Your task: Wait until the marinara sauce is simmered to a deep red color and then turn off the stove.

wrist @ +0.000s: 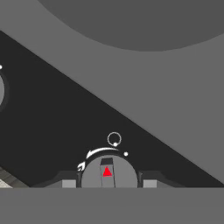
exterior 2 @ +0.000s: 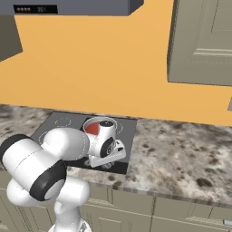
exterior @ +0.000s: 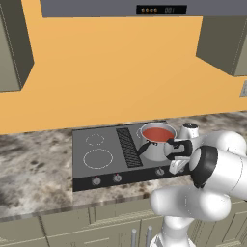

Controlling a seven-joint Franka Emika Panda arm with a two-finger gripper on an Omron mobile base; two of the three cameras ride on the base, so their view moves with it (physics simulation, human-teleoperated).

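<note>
The marinara sauce [exterior: 157, 133] is a flat orange-red disc in a shiny steel pot [exterior: 155, 148] on the right front burner of the dark stove [exterior: 96, 144]. From the right base view the sauce [exterior 2: 93, 128] shows partly behind my hand. My gripper [exterior: 176, 169] is down on the stove's front strip at its right end. In the hand view my gripper [wrist: 108, 183] is shut on a round grey knob [wrist: 94, 173] with a red triangle, one fingertip on each side. Three other knobs, such as the one just left of my hand [exterior: 159, 171], sit along the strip.
A grey hood with a small display [exterior: 161, 9] hangs above the stove. Wall cabinets [exterior: 226, 43] flank it. Speckled counter [exterior 2: 181, 158] runs along both sides of the cooktop.
</note>
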